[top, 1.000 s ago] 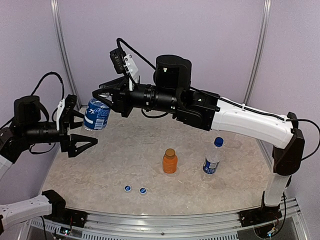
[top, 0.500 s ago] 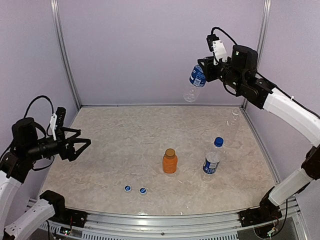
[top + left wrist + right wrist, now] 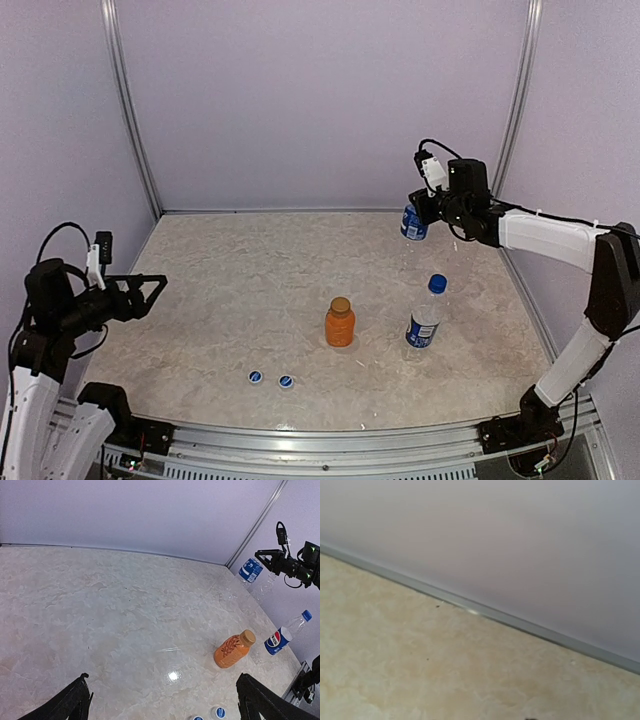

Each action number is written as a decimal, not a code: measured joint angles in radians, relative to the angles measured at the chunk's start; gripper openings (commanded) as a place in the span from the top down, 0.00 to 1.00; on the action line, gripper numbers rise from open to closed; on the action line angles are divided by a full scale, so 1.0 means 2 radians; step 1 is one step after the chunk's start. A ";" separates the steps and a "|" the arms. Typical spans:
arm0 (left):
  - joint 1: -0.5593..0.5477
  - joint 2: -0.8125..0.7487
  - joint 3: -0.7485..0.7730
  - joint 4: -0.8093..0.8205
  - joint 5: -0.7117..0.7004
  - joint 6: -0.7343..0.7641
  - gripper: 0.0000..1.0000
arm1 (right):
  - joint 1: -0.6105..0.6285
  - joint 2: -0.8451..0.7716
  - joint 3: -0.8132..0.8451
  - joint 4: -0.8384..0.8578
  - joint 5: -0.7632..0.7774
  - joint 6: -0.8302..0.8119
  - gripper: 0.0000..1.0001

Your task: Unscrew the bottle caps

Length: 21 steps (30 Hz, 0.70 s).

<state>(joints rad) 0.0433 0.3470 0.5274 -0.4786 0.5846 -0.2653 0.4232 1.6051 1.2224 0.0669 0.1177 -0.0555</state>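
Observation:
My right gripper [image 3: 424, 207] is shut on the top of an uncapped blue-labelled bottle [image 3: 413, 222] and holds it upright low over the table's back right; both also show in the left wrist view, the gripper [image 3: 267, 561] and the bottle [image 3: 248, 570]. A clear unlabelled bottle [image 3: 264, 584] stands just beside it. The orange juice bottle [image 3: 340, 324] with its golden-brown cap [image 3: 340, 304] stands mid-table. A second blue-labelled bottle [image 3: 424, 322] with a blue cap [image 3: 437, 283] stands to its right. Two loose blue caps [image 3: 256, 377] [image 3: 286, 381] lie near the front. My left gripper [image 3: 150, 291] is open and empty at the left edge.
The marble-look table [image 3: 240, 290] is walled by purple panels with metal posts [image 3: 128, 110] at the back corners. The right wrist view shows only table surface [image 3: 420, 670] and the wall's base rail [image 3: 485, 612].
My right arm has swung from the left side, up across the back, and down to the back right with the bottle in it. My left gripper has drawn back to the left.

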 measured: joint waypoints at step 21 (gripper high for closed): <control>0.012 -0.002 0.000 0.008 0.007 -0.009 0.01 | 0.000 0.018 -0.083 0.091 0.000 -0.030 0.89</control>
<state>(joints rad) 0.0669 0.3431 0.5274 -0.4618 0.5983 -0.2832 0.4236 1.6405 1.0573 0.2497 0.1169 -0.1154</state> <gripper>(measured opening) 0.988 0.273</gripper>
